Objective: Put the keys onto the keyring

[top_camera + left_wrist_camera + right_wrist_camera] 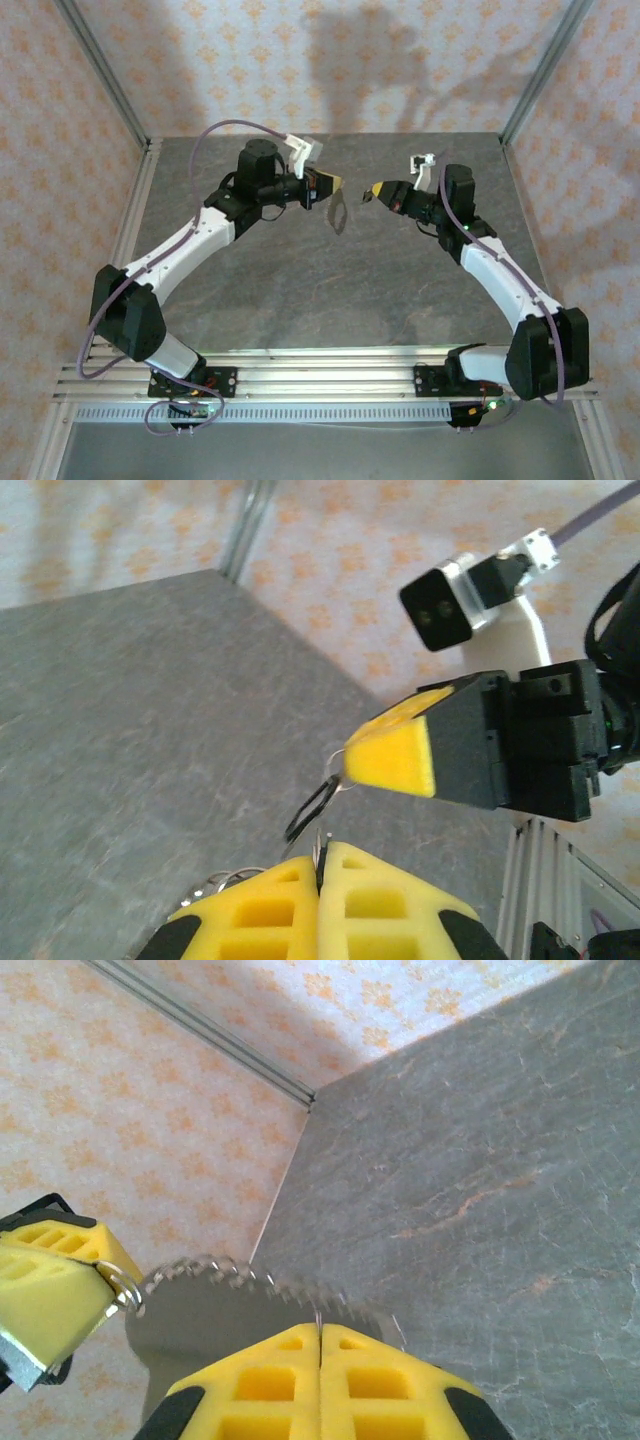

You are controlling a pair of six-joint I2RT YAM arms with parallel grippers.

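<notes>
The keyring (338, 213) hangs in the air over the grey table (300, 300), between the two gripper tips and closer to the left one. From above it is a thin brownish loop drooping from just under the left gripper (330, 187). The right gripper (372, 193) faces it from just beside, tip towards tip. In the right wrist view the keyring (230, 1275) is a beaded silvery chain. It starts at a small ring (125, 1288) at the left gripper's (60, 1280) yellow tip and runs across behind the right gripper's (320, 1340) own fingers. Those fingers are pressed together, with a fine wire rising from the seam. In the left wrist view the left gripper's (320, 865) yellow fingers are also pressed together, and a thin metal sliver stands up out of their seam. A bit of chain (212, 885) shows just beside them at the lower left. A small dark loop (310, 810) slants from that seam up to a little ring (335, 765) at the tip of the right gripper (390, 755). What that loop is cannot be told. Both grippers are well above the table.
</notes>
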